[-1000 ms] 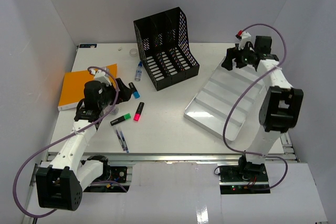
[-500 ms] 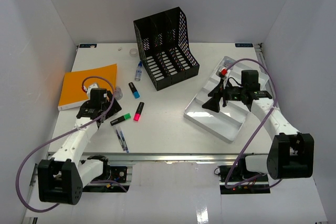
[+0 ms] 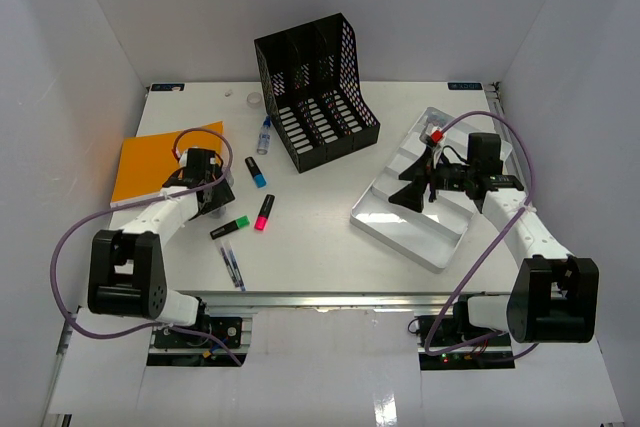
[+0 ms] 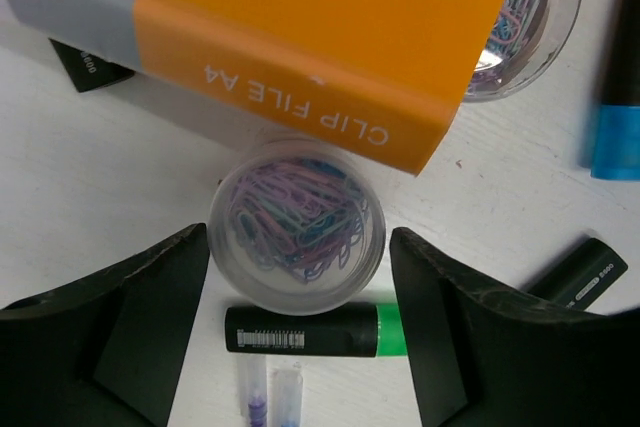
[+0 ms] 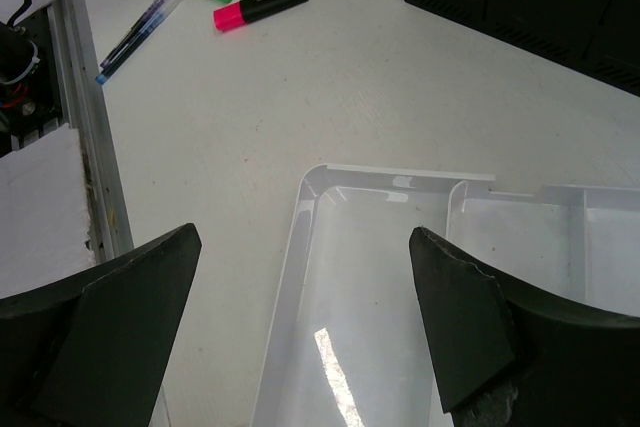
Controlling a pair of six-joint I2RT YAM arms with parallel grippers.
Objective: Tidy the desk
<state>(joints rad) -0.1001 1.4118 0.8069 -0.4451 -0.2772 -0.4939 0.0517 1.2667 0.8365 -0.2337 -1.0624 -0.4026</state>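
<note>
On the white desk (image 3: 320,237), my left gripper (image 3: 213,195) is down beside the corner of an orange clip file (image 3: 160,162). Seen from the left wrist, the left gripper (image 4: 298,247) is open, its fingers close on either side of a round clear tub of paper clips (image 4: 297,223). A green highlighter (image 4: 320,330) lies just below the tub. My right gripper (image 3: 412,195) hovers open over the silver tray (image 3: 400,222). The right wrist view shows the tray's end compartment (image 5: 300,237) below the right gripper (image 5: 305,327).
A black magazine rack (image 3: 315,92) stands at the back centre. A pink highlighter (image 3: 264,213), a blue highlighter (image 3: 256,172) and two pens (image 3: 232,267) lie loose on the left half. A second clear tub (image 4: 520,27) is partly hidden by the file. An aluminium rail (image 3: 330,297) edges the front.
My left gripper has settled lower at the file's corner and its jaws have narrowed around the tub. My right arm swung across from the back right to over the tray, then held still.
</note>
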